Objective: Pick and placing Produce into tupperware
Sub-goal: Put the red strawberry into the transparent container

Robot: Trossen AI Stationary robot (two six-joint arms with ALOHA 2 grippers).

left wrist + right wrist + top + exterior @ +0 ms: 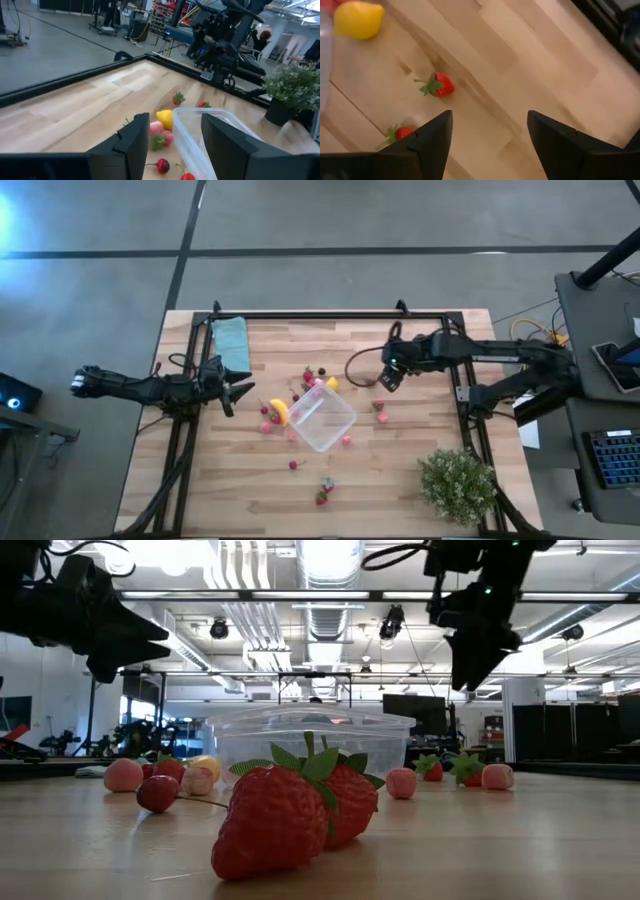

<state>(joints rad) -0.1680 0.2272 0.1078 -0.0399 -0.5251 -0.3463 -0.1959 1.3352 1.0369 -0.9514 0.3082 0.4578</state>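
The clear tupperware tub (322, 417) stands lidless on its base at the table's middle, and also shows in the low view (310, 735). Small red, pink and yellow produce (280, 412) lies scattered on the wood around it. Two strawberries (290, 815) lie nearest the low camera. My left gripper (240, 388) hovers open left of the tub, its fingers pointing at the tub's rim (186, 134) and a yellow piece (165, 119). My right gripper (388, 378) hangs open above the table, right of and beyond the tub, over two strawberries (440, 85).
A folded teal cloth (231, 338) lies at the far left corner. A bushy potted plant (458, 485) stands at the near right corner. Black frame rails (320, 314) run along the table's far, left and right edges. Bare wood shows along the near edge.
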